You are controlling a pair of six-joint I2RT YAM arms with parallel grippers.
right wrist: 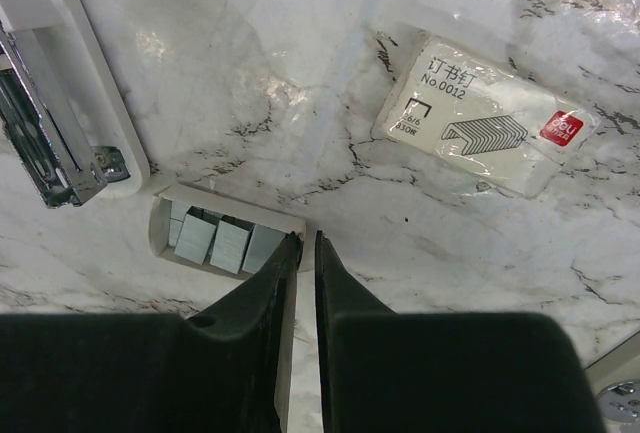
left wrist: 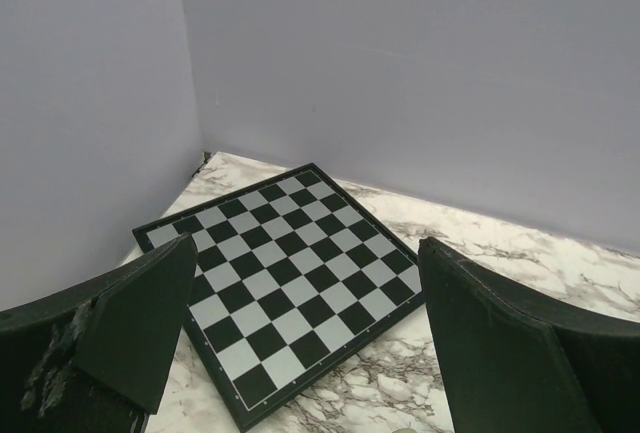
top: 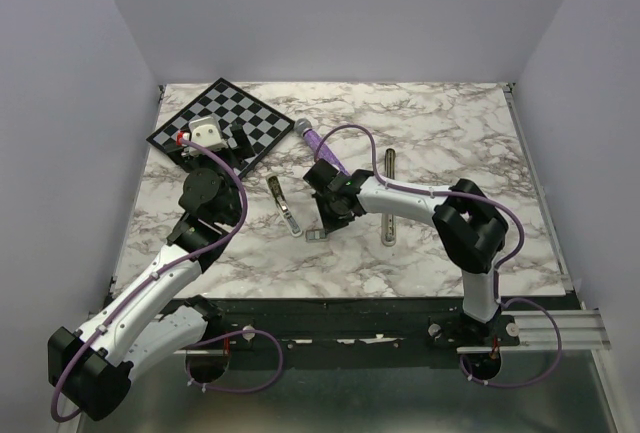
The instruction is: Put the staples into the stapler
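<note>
Staples [right wrist: 225, 245] lie in a small cream tray [right wrist: 160, 221] on the desk [right wrist: 300, 73], just beside the right tool [right wrist: 306, 240]. Its tips stand at the tray's end, nearly together; whether they grip anything cannot be told. Left tool [left wrist: 308, 248] spread wide above a chessboard [left wrist: 270, 233].

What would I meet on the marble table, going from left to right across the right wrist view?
Open stapler → staples in a small white tray → cream staple box.
</note>
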